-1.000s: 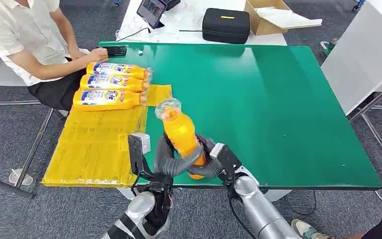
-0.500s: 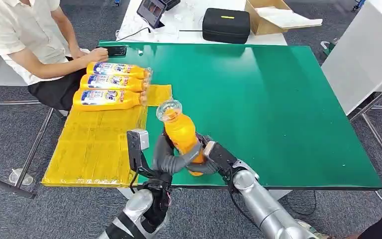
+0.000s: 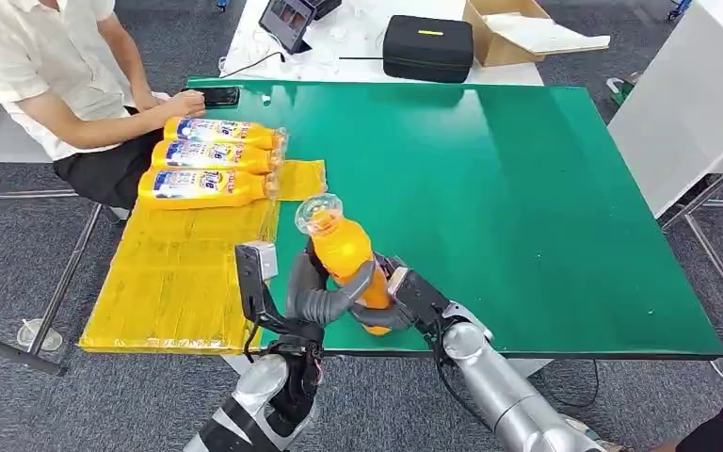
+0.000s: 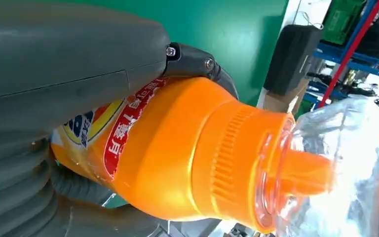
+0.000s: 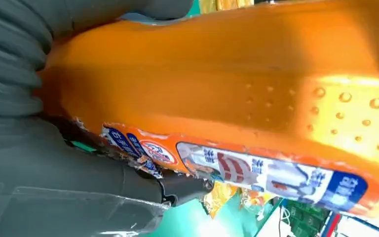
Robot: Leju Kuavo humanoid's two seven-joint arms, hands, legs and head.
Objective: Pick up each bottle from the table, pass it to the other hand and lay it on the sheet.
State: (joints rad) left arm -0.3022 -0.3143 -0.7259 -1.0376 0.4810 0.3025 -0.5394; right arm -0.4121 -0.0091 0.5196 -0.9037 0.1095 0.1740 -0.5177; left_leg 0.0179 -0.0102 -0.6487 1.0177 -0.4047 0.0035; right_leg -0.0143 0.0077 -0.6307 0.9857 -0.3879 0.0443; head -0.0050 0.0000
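You have the orange plastic bottle with the clear cap (image 3: 342,252) held above the near edge of the green bench (image 3: 527,188), with both hands on it at once. The left hand (image 3: 325,294) wraps its grey fingers around the lower body from the robot's left; the right hand (image 3: 391,301) grips the base from the robot's right. Neither hand is free.

Note the long axis: the bottle stands nearly upright, base low between the two hands, cap end raised and tipped slightly toward the far-left. In the left wrist view the shoulder and ribbed neck of the bottle (image 4: 197,153) project clear beyond the left hand (image 4: 54,98). In the right wrist view the labelled body (image 5: 227,123) lies directly against the right hand (image 5: 24,123).

The yellow sheet (image 3: 179,273) lies just to the robot's left, so the left hand is the nearer one to it. Three orange bottles (image 3: 209,158) lie across its far end, caps toward the bench centre; the near part is bare. Judge the coming lay-down as a turn from upright to flat.
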